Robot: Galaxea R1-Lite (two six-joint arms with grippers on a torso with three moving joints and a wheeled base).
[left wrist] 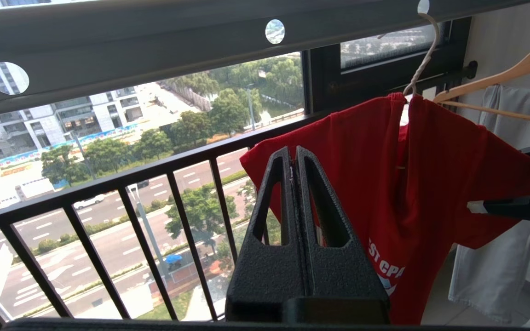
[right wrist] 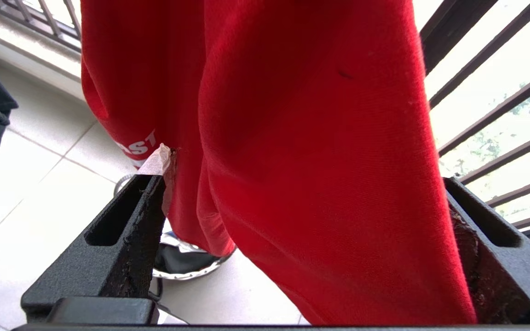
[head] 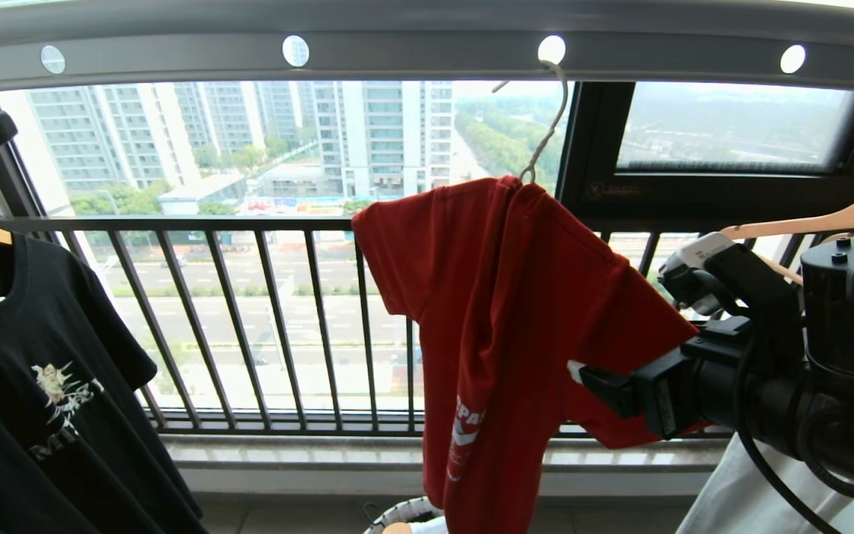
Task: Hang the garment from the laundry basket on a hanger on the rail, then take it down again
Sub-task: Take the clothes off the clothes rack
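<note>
The garment, a red T-shirt with white lettering, hangs on the thin cream hanger, whose hook sits in a hole of the grey rail. My right gripper is at the shirt's right sleeve, low down. In the right wrist view it stands open wide, with a fold of the garment hanging between the jaws. My left gripper is shut with nothing in it and points at the left sleeve of the garment, well short of it. Part of the laundry basket shows on the floor below the shirt.
A black T-shirt hangs on a wooden hanger at the left. At the right are another wooden hanger and a white garment. The black balcony railing runs behind everything.
</note>
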